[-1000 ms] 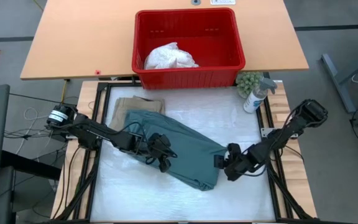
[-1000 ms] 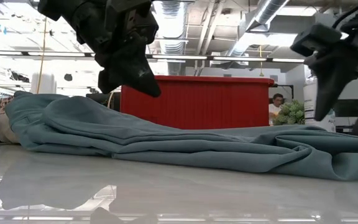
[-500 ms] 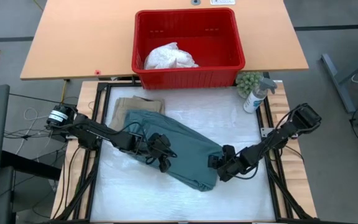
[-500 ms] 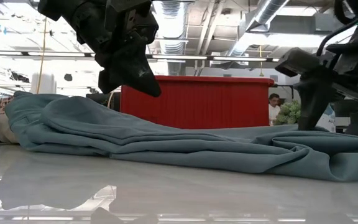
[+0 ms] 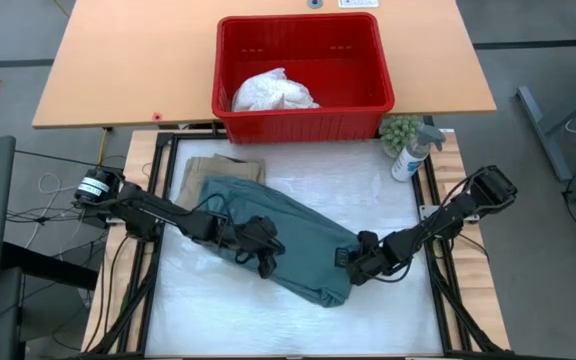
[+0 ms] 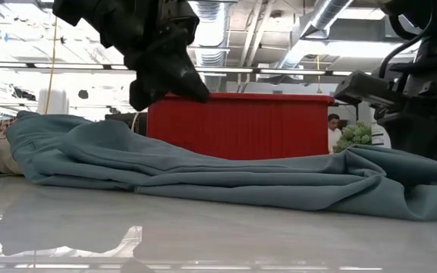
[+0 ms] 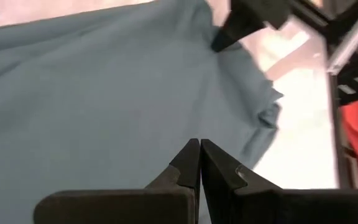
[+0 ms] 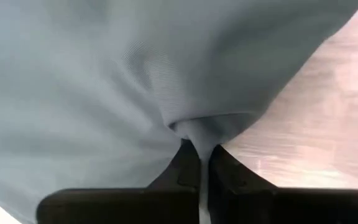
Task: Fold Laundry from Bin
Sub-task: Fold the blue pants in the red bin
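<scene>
The dark teal-green garment (image 5: 288, 240) is spread on the table (image 5: 388, 320) before the red bin (image 5: 303, 120). Its edge is pinched by the right gripper (image 5: 344, 262). The left gripper (image 5: 265, 266), fingers pressed together, apparently hovers above the cloth.

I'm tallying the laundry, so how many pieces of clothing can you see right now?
3. The white garment lies in the red bin; the beige garment lies on the work table, partly under the teal garment spread beside it. More may be hidden underneath.
</scene>
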